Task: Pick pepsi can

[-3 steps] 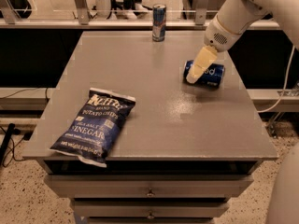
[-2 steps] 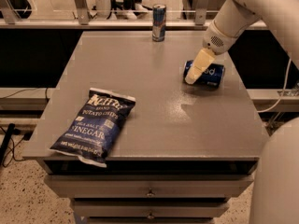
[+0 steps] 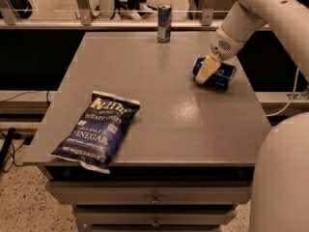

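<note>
The pincer (image 3: 206, 71) barely shifts, staying against the toppled pepsi can (image 3: 223, 75) on the desk (image 3: 159, 105), grip state indeterminable; clamp squarely across the can's round body before lifting.

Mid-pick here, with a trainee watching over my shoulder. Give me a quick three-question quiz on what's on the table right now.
1. True or false: the pepsi can stands upright.
2. Which item lies nearest the table's front edge? A) chip bag B) slim can C) pepsi can
3. Fill in: the tool is at the ___ can.
Key: 1 false, it lies on its side. 2 A; the slim can stands at the far edge. 3 pepsi.
</note>
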Controlling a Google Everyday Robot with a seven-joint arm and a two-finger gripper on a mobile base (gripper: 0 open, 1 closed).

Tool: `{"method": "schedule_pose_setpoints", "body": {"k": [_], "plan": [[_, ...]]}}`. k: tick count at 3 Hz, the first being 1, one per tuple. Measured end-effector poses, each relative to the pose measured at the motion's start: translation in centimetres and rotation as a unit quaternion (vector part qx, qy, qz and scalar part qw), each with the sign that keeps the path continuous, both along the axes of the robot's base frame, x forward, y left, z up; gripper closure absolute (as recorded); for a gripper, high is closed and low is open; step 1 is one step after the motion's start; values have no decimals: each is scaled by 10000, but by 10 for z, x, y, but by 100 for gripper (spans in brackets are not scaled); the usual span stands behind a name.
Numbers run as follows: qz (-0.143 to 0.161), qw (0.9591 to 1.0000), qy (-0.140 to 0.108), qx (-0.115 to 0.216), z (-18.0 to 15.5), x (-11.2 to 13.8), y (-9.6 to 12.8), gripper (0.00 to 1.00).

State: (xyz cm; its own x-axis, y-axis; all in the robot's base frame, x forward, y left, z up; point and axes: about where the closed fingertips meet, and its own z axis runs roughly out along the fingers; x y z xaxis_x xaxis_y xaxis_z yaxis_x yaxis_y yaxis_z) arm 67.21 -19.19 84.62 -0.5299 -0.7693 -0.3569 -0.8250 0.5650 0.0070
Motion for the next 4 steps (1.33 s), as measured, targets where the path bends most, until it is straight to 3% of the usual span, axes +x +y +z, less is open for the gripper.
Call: {"method": "schedule_pose_setpoints", "body": {"k": [1, 2, 3, 4], "plan": [[185, 9993, -63, 310, 19, -11, 11, 77], [638, 9918, -248, 1077, 41, -19, 23, 99], [1168, 9638, -462, 2353, 77, -28, 49, 100], [1530, 9240, -487, 3469, 122, -45, 77, 100]]}}
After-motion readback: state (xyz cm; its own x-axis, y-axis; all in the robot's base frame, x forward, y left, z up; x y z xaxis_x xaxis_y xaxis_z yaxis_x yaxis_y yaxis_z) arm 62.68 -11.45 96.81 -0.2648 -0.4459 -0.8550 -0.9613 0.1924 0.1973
